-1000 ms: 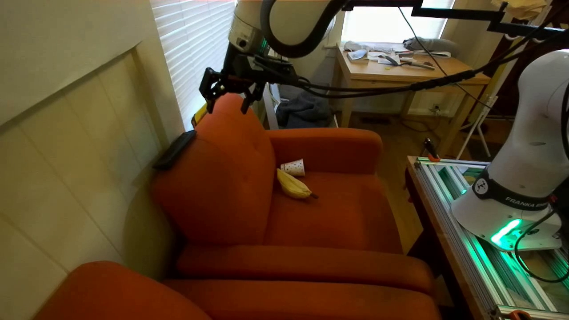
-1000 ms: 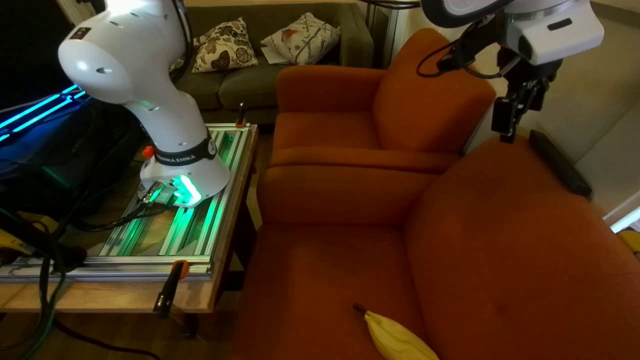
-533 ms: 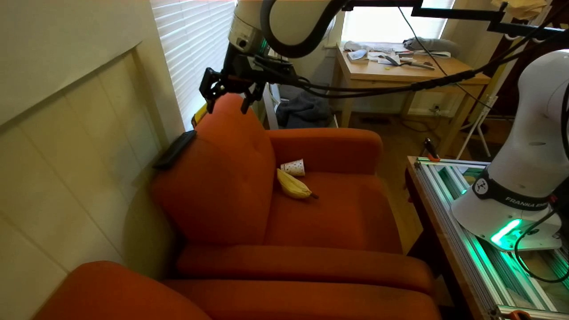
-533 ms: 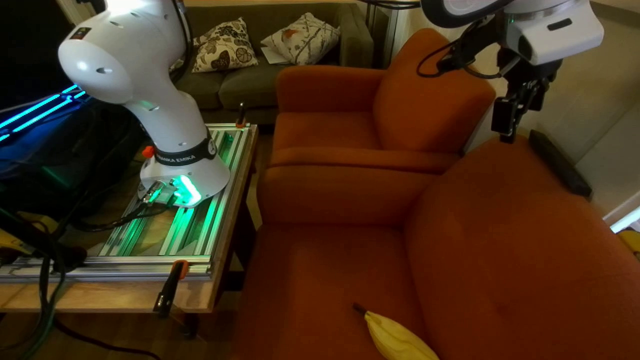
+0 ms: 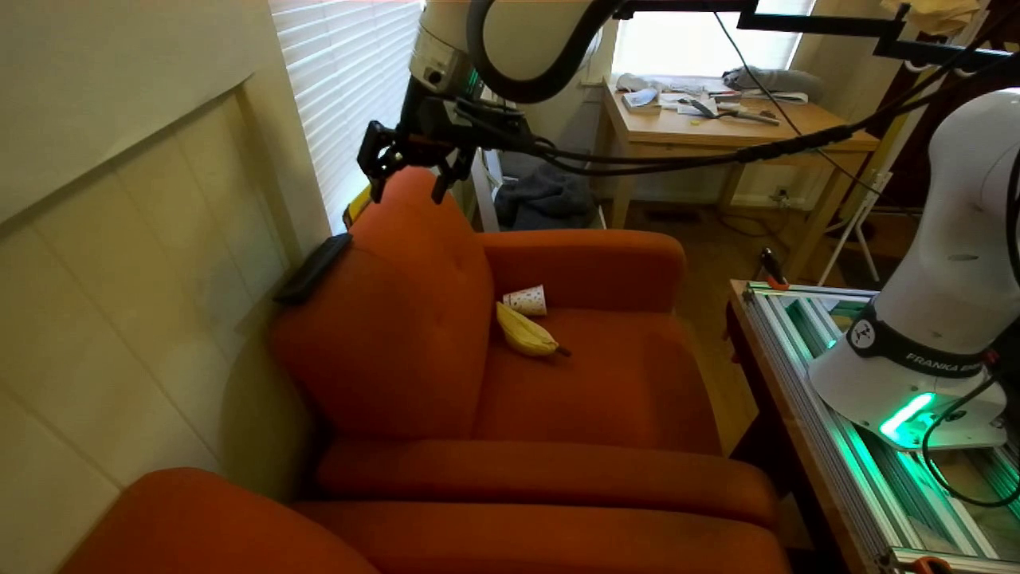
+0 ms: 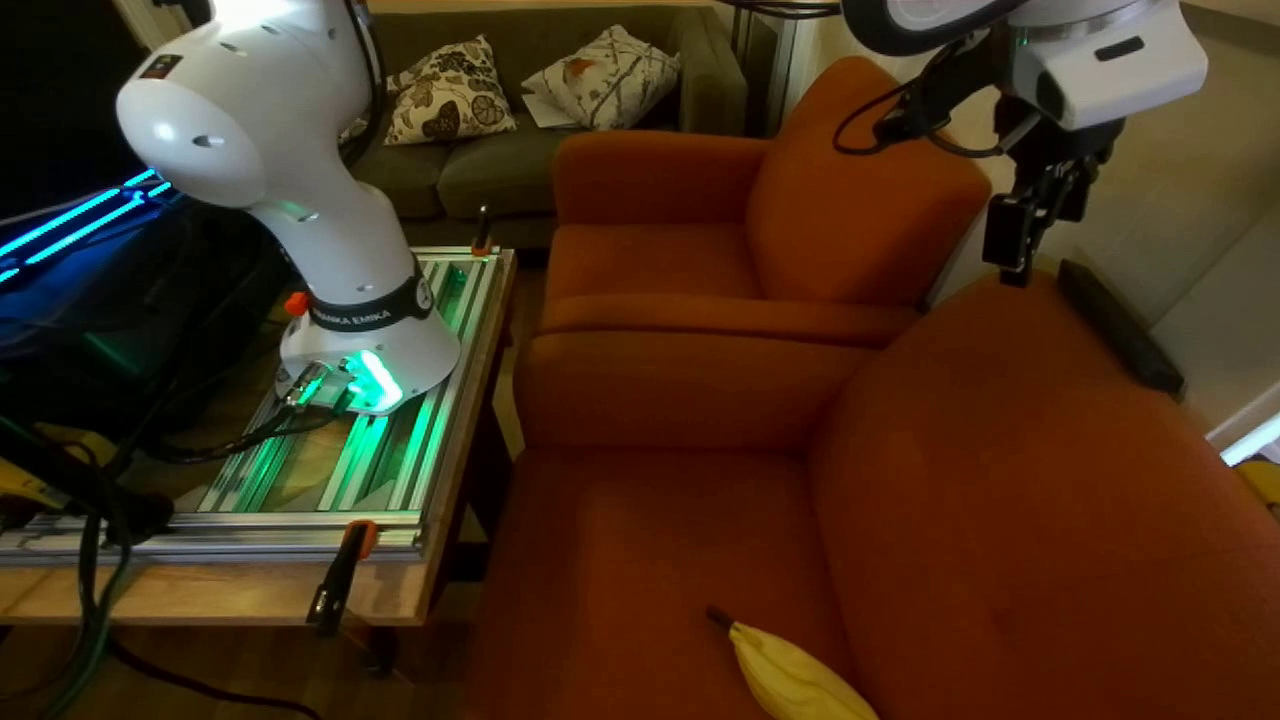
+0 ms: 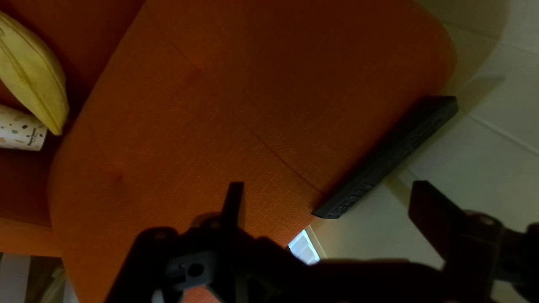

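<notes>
My gripper stands open above the backrest of the orange armchair, with nothing held. A long black block lies along the top of that backrest, against the wall side. In the wrist view the block runs diagonally, with raised marks along its side, and its near end shows between the spread fingers, apart from them. On the seat rests a yellow banana-like item, its dark stem toward the seat's front. Touching or close to it, a speckled paper cup lies on its side by the armrest.
The pale wall and a window with blinds border the backrest. A second orange armchair adjoins this one. The robot base stands on a metal-framed table. A wooden desk holds clutter.
</notes>
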### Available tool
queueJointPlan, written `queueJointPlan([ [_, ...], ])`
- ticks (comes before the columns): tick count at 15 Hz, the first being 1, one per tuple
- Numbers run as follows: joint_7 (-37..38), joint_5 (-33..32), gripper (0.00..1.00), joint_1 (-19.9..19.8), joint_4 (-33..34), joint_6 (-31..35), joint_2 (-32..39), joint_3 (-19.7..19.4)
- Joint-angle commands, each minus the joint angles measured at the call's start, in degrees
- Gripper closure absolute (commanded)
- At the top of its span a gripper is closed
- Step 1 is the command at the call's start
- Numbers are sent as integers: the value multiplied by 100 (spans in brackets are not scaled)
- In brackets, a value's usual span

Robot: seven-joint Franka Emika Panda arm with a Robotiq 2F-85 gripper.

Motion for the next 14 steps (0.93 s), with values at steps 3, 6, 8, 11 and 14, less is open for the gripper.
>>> queueJointPlan([
  [3, -69, 81, 0, 126, 6, -5, 5, -133],
  [6, -56, 45, 0, 114, 15, 32, 6, -166],
  [8, 27, -13, 0, 120, 92, -31, 52, -258],
  [11, -73, -24, 0, 95, 171, -43, 132, -344],
  [14, -323, 109, 0, 53, 319, -66, 269, -326],
])
